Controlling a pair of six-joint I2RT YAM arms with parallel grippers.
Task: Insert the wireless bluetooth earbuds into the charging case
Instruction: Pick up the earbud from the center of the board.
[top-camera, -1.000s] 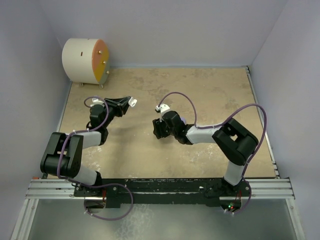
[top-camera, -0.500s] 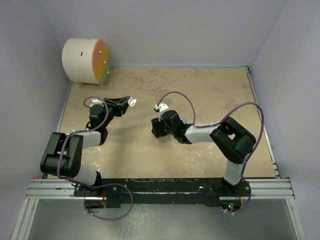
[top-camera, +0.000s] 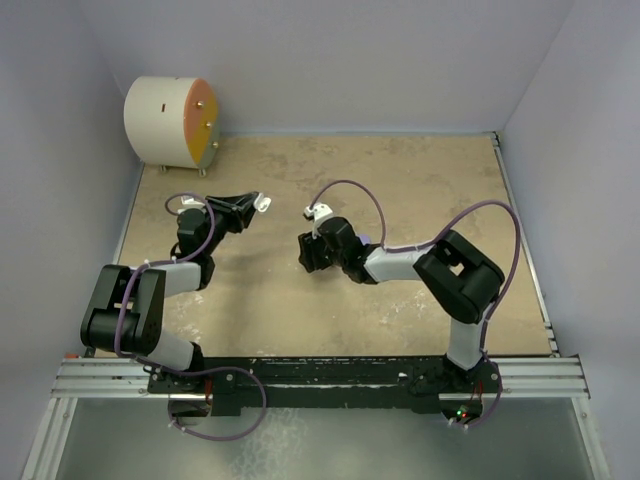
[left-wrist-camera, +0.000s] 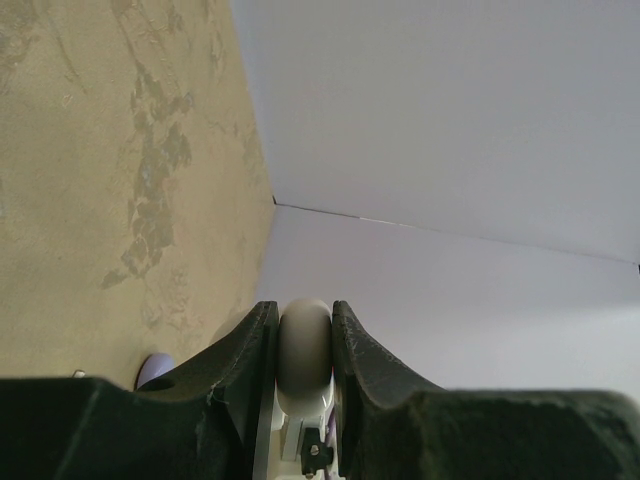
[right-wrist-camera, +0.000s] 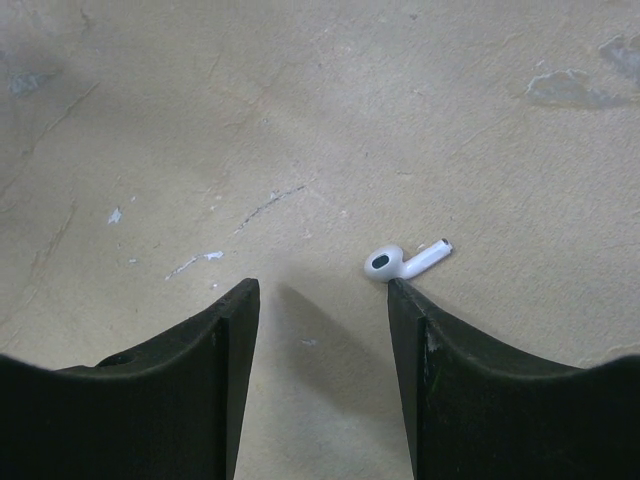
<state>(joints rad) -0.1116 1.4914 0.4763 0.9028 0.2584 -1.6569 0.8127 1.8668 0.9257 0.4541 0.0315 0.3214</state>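
My left gripper (top-camera: 254, 205) is raised off the table and shut on the charging case (top-camera: 265, 203). In the left wrist view the case (left-wrist-camera: 304, 350) shows edge-on as a white rounded puck pinched between the fingers, and a small lilac bit (left-wrist-camera: 155, 370) peeks beside the left finger. My right gripper (top-camera: 308, 256) is low over the table with its jaws open. In the right wrist view a white stemmed earbud (right-wrist-camera: 405, 262) lies on the table, just beyond the right fingertip (right-wrist-camera: 400, 295) and outside the gap. The earbud is hidden in the top view.
A big white drum with an orange face (top-camera: 170, 122) stands at the back left corner. Pale walls enclose the tan table (top-camera: 400, 180) on three sides. Both arms reach toward the middle of the table.
My right gripper has shifted a little to the left, staying low over the table. The left arm holds still with the case.
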